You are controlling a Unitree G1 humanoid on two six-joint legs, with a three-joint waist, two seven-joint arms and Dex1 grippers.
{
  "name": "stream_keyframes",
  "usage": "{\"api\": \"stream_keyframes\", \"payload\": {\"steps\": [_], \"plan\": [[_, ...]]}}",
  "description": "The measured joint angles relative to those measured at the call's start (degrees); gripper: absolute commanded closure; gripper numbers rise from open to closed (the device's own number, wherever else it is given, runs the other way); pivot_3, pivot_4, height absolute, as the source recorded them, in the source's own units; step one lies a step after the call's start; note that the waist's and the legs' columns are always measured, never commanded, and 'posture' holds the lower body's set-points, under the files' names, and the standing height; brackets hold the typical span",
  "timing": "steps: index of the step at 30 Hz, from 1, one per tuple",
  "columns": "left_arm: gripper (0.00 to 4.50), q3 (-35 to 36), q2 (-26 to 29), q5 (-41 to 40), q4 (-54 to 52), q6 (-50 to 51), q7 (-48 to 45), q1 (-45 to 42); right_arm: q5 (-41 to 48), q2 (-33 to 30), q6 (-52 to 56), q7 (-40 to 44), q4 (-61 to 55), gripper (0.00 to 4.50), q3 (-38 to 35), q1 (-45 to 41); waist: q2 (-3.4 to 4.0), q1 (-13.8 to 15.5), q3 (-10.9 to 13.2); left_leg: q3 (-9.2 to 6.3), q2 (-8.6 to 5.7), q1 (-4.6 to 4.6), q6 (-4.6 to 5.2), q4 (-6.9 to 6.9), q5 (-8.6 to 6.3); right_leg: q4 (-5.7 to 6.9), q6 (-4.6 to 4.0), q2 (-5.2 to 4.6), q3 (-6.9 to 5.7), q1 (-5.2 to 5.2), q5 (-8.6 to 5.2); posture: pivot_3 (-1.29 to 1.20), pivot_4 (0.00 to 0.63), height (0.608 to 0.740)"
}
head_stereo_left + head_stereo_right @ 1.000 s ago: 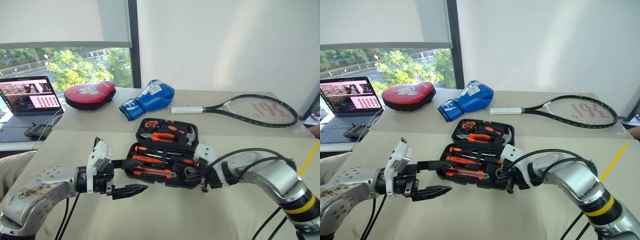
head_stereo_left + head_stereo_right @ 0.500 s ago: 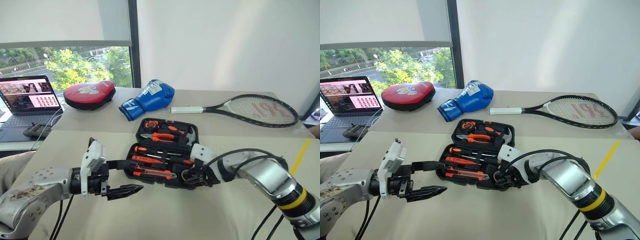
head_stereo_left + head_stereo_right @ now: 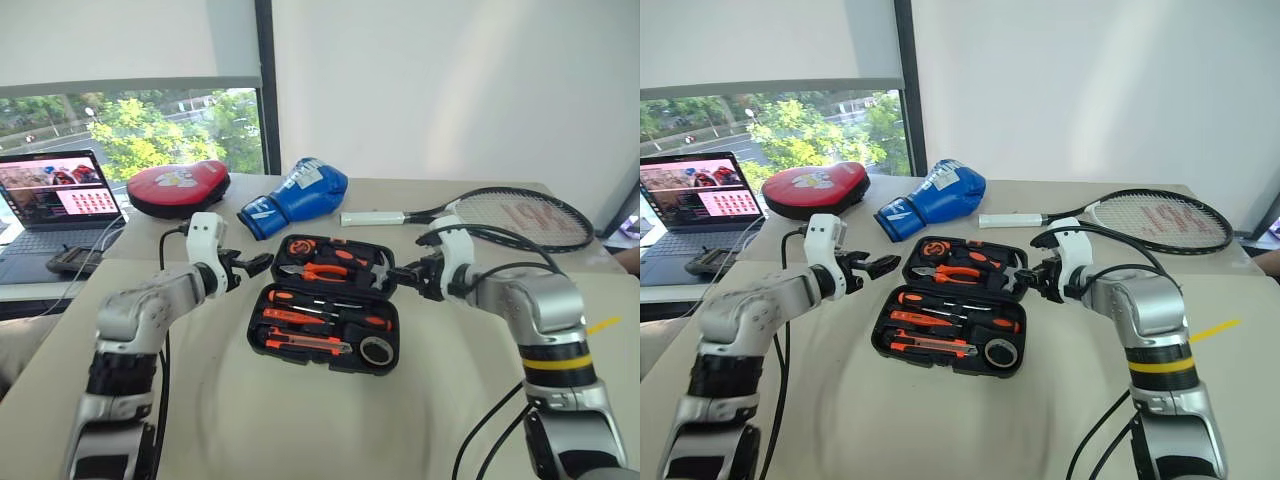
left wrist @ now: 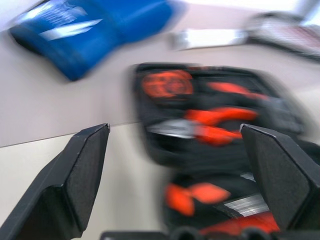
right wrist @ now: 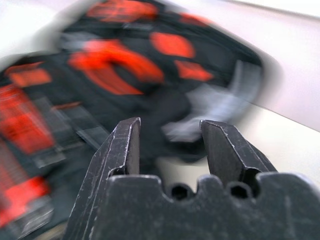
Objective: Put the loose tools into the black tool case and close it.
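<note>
Black plastic clamshell tool case (image 3: 330, 300) lies open mid-counter (image 3: 300, 420), tools slotted inside. Left gripper (image 3: 262, 262) spread wide, right gripper (image 3: 396, 272) partly spread; both empty, flanking lid.

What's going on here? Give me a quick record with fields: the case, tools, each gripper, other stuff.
Case: black tool case lies open on the table.
Tools: seated in its slots; none loose.
Left gripper: open, empty, beside the lid's left edge.
Right gripper: partly open, empty, at the lid's right edge.
Other: boxing glove, punch pad, tennis racket, laptop.
</note>
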Motion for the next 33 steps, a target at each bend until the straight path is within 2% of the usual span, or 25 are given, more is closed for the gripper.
{"api": "stream_keyframes", "payload": {"steps": [3,7,10,13,15,20,22,26,31,33], "plan": [[0.00,-5.25,-1.95,7.57,19.43,-3.76,-3.09,-11.44,-3.38,1.06,-5.00,0.17,11.87,2.22,1.72,-5.12,0.00,-0.40,0.00,0.07,-0.06,-0.23,-0.04,-0.10,0.23,-0.05,0.04,0.09,-0.07,-0.17,0.02,0.00,0.150,0.740],[0.00,-7.09,-3.17,13.40,35.49,-9.67,-7.28,-16.89,-5.66,1.94,-8.31,1.42,21.26,2.22,2.90,-7.92,0.00,-1.43,0.00,0.10,-0.05,-0.24,-0.04,-0.48,0.23,-0.28,0.14,0.04,-0.06,-0.24,-0.01,0.00,0.150,0.740],[0.76,-6.76,-4.13,15.89,44.84,-13.92,-10.05,-21.21,-7.38,3.50,-10.67,2.85,29.48,2.96,3.42,-10.08,-0.02,-1.68,0.01,0.11,-0.04,-0.23,-0.05,-0.57,0.24,-0.27,0.19,0.02,-0.09,-0.28,-0.04,0.00,0.150,0.740],[1.98,-5.96,-4.81,17.21,49.43,-15.67,-12.78,-23.18,-8.56,4.81,-12.46,4.68,33.55,3.98,4.83,-11.43,-0.02,-1.96,0.01,0.12,-0.02,-0.20,-0.08,-0.58,0.25,-0.23,0.19,0.00,-0.08,-0.26,-0.04,0.00,0.150,0.740],[2.59,-5.38,-5.17,17.35,50.59,-16.31,-14.20,-23.40,-8.95,5.12,-13.27,5.58,34.57,4.48,5.00,-11.63,-0.02,-2.00,0.01,0.12,-0.02,-0.20,-0.08,-0.54,0.25,-0.21,0.19,-0.02,-0.07,-0.26,-0.04,0.00,0.150,0.740],[4.36,-3.63,-4.66,18.09,51.00,-15.95,-17.41,-23.48,-8.78,5.41,-13.35,7.77,35.22,4.50,4.42,-11.64,-0.02,-2.14,0.01,0.10,-0.02,-0.18,-0.08,-0.47,0.26,-0.09,0.19,-0.07,-0.04,-0.26,-0.03,0.00,0.150,0.740],[4.45,-2.48,-4.59,18.05,50.36,-14.89,-17.97,-23.03,-8.31,5.21,-12.95,8.32,33.88,4.50,3.15,-11.36,-0.02,-2.14,0.01,0.07,-0.01,-0.18,-0.09,-0.48,0.25,-0.07,0.19,-0.08,-0.04,-0.27,-0.03,0.00,0.150,0.740],[4.50,-2.21,-4.78,18.53,49.14,-14.58,-18.33,-22.52,-8.28,3.01,-12.95,9.73,29.12,3.44,2.73,-9.39,-0.02,-2.02,0.01,0.06,-0.02,-0.22,-0.09,-0.52,0.25,-0.07,0.20,-0.10,-0.04,-0.34,-0.03,0.00,0.150,0.740],[4.50,-1.73,-4.67,19.62,48.54,-14.54,-18.33,-22.12,-6.97,-0.07,-7.73,10.11,22.80,1.74,-0.20,-8.87,-0.02,-1.95,0.01,0.07,0.03,-0.23,-0.11,-0.52,0.26,-0.02,0.18,-0.09,-0.01,-0.38,-0.02,0.00,0.150,0.740],[4.50,-1.73,-4.67,20.09,48.41,-14.58,-18.38,-22.08,-5.72,0.52,-5.12,10.41,21.89,1.74,-0.41,-8.98,-0.02,-2.01,0.01,0.07,0.06,-0.22,-0.12,-0.52,0.26,-0.01,0.16,-0.08,0.00,-0.37,-0.01,0.00,0.150,0.740]]}}
